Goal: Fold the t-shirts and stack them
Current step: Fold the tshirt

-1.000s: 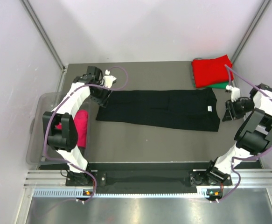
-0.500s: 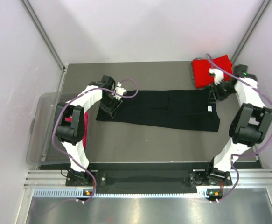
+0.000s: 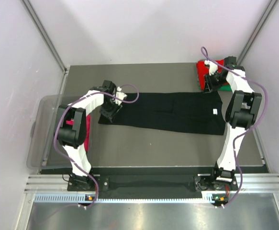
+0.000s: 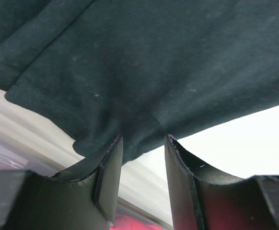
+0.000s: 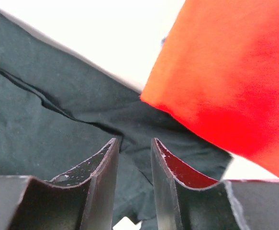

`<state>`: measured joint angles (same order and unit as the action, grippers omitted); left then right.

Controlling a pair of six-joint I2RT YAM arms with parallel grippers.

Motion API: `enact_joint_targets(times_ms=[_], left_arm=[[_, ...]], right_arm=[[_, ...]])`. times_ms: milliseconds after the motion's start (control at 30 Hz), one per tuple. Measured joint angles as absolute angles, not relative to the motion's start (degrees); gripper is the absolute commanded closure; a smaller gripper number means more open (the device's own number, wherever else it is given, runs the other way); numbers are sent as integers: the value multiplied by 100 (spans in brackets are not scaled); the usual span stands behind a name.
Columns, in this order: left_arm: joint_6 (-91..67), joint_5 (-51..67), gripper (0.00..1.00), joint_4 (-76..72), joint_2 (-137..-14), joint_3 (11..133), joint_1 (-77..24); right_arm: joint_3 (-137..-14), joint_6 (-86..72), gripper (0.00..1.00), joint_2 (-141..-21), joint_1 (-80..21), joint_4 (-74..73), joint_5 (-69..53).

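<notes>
A black t-shirt [image 3: 168, 112], folded into a long strip, lies across the table with its white neck label [image 3: 215, 111] near the right end. My left gripper [image 3: 111, 108] is at its left end, open. In the left wrist view the left gripper [image 4: 143, 143] has the hem of the black t-shirt [image 4: 153, 62] between its tips. My right gripper [image 3: 211, 84] hovers at the shirt's far right corner, open. The right wrist view has the right gripper [image 5: 134, 143] over the black t-shirt [image 5: 43, 124], beside the folded red t-shirt [image 5: 225, 72].
The red t-shirt [image 3: 218, 67] lies folded at the back right corner. A clear plastic bin [image 3: 41, 139] stands on the table at its left edge with a magenta t-shirt [image 3: 85, 136] inside, also glimpsed in the left wrist view as the magenta t-shirt [image 4: 134, 223]. Walls enclose the table.
The right arm swung from the table's right edge to the shirt's far right corner by the red shirt. The left gripper came down onto the shirt's left end.
</notes>
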<state>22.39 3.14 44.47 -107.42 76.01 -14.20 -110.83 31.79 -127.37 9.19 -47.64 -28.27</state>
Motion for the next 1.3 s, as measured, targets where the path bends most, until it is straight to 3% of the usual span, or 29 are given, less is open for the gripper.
enact_joint_targets(times_ms=[633, 1300], left_arm=[[2226, 296, 55, 4292, -10971, 7553, -1275], [2213, 298, 55, 4285, -10971, 7546, -1273]], right_arm=[[-11111, 3083, 60, -13235, 762, -4945, -2779], [-11111, 3076, 61, -13286, 746, -5037, -2797]])
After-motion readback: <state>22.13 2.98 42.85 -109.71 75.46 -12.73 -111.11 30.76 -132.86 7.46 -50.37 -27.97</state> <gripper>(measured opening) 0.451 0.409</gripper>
